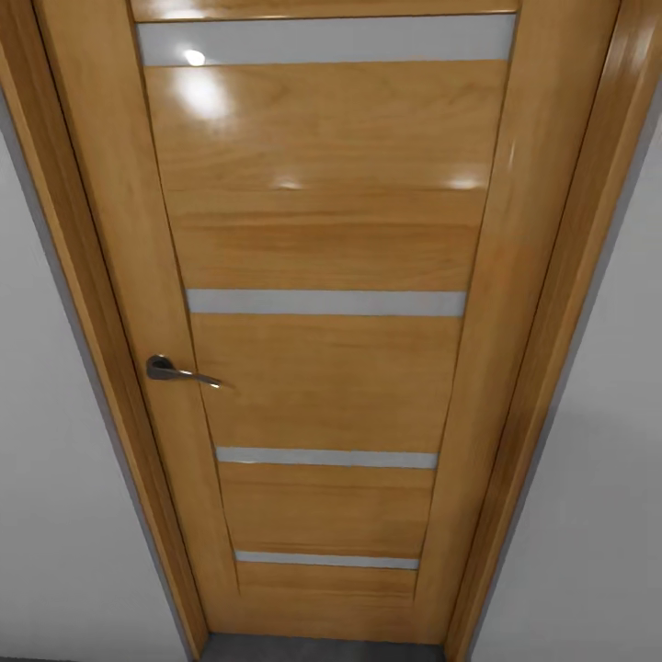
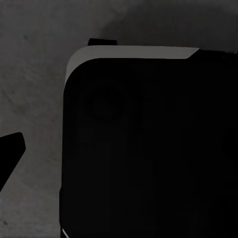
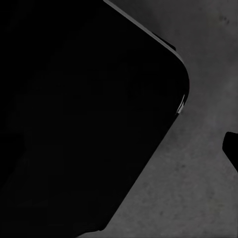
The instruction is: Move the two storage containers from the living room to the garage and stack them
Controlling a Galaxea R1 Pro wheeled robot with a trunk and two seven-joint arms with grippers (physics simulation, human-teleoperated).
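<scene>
Straight ahead, closed wooden door [image 1: 326, 368] with metal handle [image 1: 179, 370] at centre left, dark fingertip [image 2: 10, 153] over grey mottled floor [image 2: 34, 79], gripper opening impossible to tell on either side.

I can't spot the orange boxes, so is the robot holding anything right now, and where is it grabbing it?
It cannot be told. The head view shows a closed wooden door with a metal handle. The wrist views show a black body over grey concrete floor.
</scene>
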